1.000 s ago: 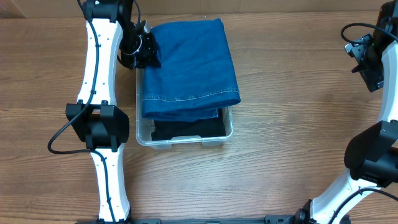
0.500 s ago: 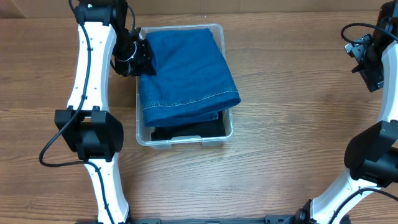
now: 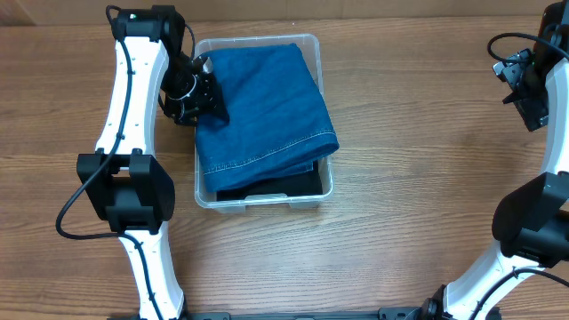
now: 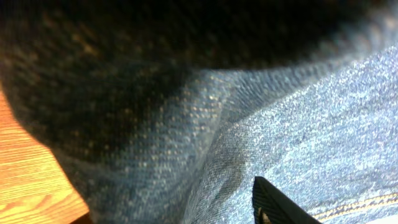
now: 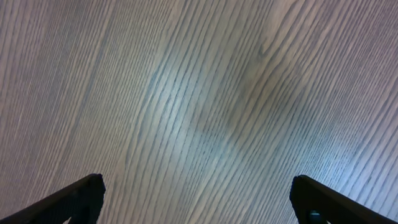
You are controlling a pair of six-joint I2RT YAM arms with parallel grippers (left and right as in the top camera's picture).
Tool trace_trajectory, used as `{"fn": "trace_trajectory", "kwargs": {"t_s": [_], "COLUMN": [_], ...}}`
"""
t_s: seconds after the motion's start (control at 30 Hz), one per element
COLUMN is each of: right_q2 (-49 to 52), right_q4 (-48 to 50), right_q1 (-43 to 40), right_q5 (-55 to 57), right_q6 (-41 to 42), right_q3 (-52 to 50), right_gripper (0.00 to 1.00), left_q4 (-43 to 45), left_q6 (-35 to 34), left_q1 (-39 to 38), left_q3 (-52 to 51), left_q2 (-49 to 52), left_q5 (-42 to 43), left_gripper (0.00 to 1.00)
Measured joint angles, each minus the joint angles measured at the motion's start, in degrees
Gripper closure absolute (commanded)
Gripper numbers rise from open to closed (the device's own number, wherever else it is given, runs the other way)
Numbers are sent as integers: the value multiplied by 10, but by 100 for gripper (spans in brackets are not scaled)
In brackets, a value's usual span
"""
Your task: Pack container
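The clear container stands at the middle of the table in the overhead view. Folded blue jeans lie on top of it, over a dark garment at the front end. The jeans' front right corner hangs a little over the right rim. My left gripper is at the jeans' left edge, over the container's left wall, half open and closing on the denim. In the left wrist view the jeans fill the frame, with one black finger showing. My right gripper is open and empty at the far right, above bare table.
The left arm runs along the left side of the container. The right arm stands at the table's right edge. Wooden table lies between the container and the right arm.
My left gripper has moved toward the front along the container's left wall, dragging the jeans with it. The container's back rim now shows. The right arm has not moved.
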Motion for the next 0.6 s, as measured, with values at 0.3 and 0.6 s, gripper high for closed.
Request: {"fn": "trace_trajectory", "kwargs": {"t_s": [0.3,0.6], "right_q2": [0,0], "right_q4": [0,0], "right_q1": [0,0], "right_q5": [0,0], "right_q6": [0,0], "right_q3": [0,0], "right_gripper": [0,0], "left_q4": [8,4], "left_q6": [21,18], "left_q1": [4,-5], "left_q3": [103,220], "left_q2": [0,-15], "left_q5": [17,37], "left_gripper": [64,74]}}
